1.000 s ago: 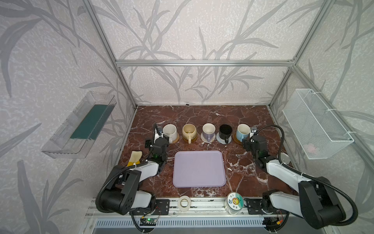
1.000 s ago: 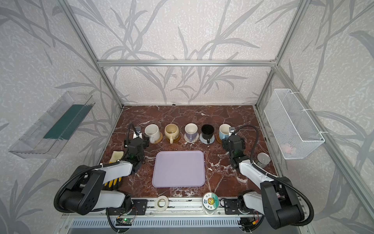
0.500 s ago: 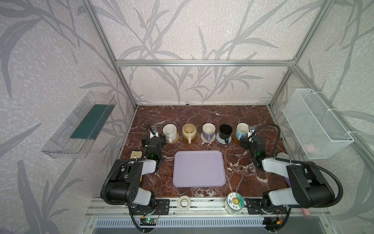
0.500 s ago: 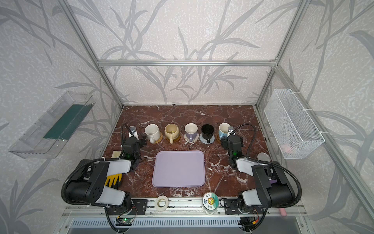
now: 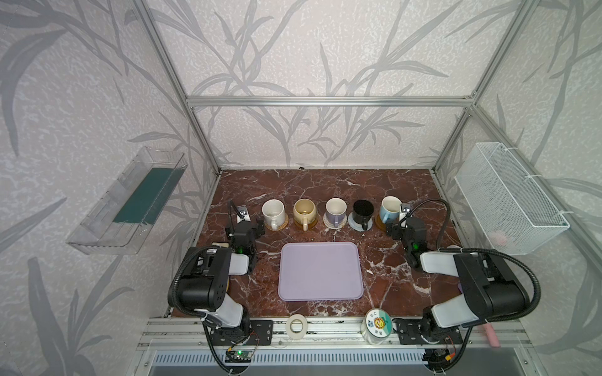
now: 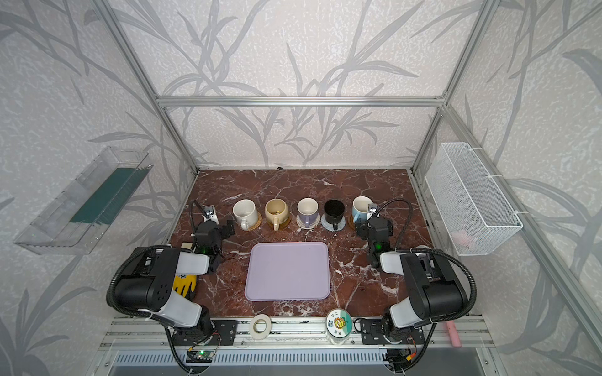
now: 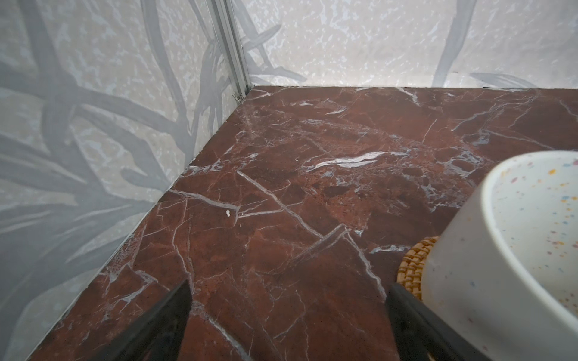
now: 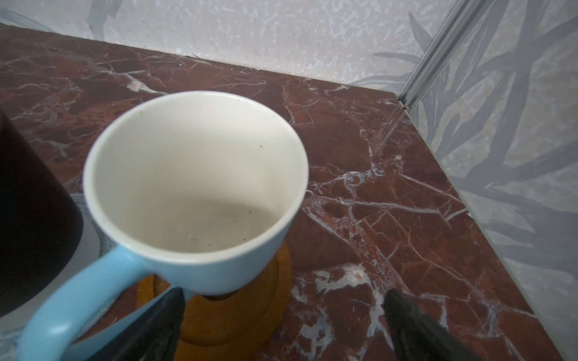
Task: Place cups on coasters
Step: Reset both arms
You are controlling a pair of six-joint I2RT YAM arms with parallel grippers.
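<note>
Five cups stand in a row, each on a coaster, in both top views: white cup (image 5: 273, 211) on tan rattan coaster (image 5: 284, 224), beige cup (image 5: 304, 211), lavender cup (image 5: 335, 209), black cup (image 5: 362, 209), light blue cup (image 5: 389, 208). My left gripper (image 5: 248, 225) is open just left of the white cup (image 7: 500, 250), with only bare marble between its fingers (image 7: 184, 293). My right gripper (image 8: 284, 295) is open close in front of the light blue cup (image 8: 194, 187). That cup stands on a brown wooden coaster (image 8: 237, 312).
A lavender tray (image 5: 321, 271) lies mid-table between the arms. A white tape roll (image 5: 296, 325) and a jar with a cartoon lid (image 5: 378, 324) sit on the front rail. A wire basket (image 5: 508, 195) hangs on the right wall, a clear bin (image 5: 130, 201) on the left.
The left gripper has slid left, away from the white cup. The right gripper's jaws have spread wider by the light blue cup. Both arms have come down lower.
</note>
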